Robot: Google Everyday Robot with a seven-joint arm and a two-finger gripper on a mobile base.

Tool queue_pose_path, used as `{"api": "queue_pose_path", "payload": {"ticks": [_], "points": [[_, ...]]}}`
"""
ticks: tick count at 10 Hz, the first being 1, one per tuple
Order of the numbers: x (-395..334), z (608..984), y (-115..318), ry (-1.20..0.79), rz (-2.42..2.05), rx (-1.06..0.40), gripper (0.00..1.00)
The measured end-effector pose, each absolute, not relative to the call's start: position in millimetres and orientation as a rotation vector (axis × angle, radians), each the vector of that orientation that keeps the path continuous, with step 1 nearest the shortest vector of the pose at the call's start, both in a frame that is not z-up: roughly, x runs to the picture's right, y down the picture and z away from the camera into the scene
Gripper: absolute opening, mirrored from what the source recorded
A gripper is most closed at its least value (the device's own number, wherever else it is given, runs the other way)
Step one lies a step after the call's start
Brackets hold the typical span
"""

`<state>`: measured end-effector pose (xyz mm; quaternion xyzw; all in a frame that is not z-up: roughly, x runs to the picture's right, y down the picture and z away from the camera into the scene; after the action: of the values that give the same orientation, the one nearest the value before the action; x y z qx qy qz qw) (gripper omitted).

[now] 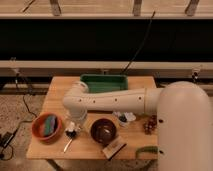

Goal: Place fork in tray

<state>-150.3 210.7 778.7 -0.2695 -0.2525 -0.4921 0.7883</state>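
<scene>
The work is at the reaching step: the fork (67,145) has not been picked up and lies flat on the wooden table (57,90) near its front edge, between the orange bowl (35,129) and the brown bowl (104,132). The gripper (73,131) hangs at the end of the white arm (110,100), just above the fork's far end, its jaws spread wide and holding nothing. The next move looks like a short drop onto the thin handle and a close pinch, which calls for care with so flat a piece on the wood. After that comes a lift and a carry back to the green tray (102,84) at the far side of the table. The two bowls crowd the fork on either side, and the arm's own elbow stands between the fork and the tray. A brown block (114,148) and a dark cluster (150,125) lie well off to the side.
</scene>
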Motion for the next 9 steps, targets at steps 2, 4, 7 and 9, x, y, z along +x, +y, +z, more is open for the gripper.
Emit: {"api": "queue_pose_path", "payload": {"ticks": [2, 4, 7, 9], "points": [[-149, 781, 217, -0.541, -1.066, -0.594, 0.80], [-162, 780, 224, -0.560, -1.089, -0.598, 0.80], [-180, 772, 232, -0.592, -1.127, -0.593, 0.80], [-183, 773, 233, -0.593, -1.131, -0.596, 0.80]]}}
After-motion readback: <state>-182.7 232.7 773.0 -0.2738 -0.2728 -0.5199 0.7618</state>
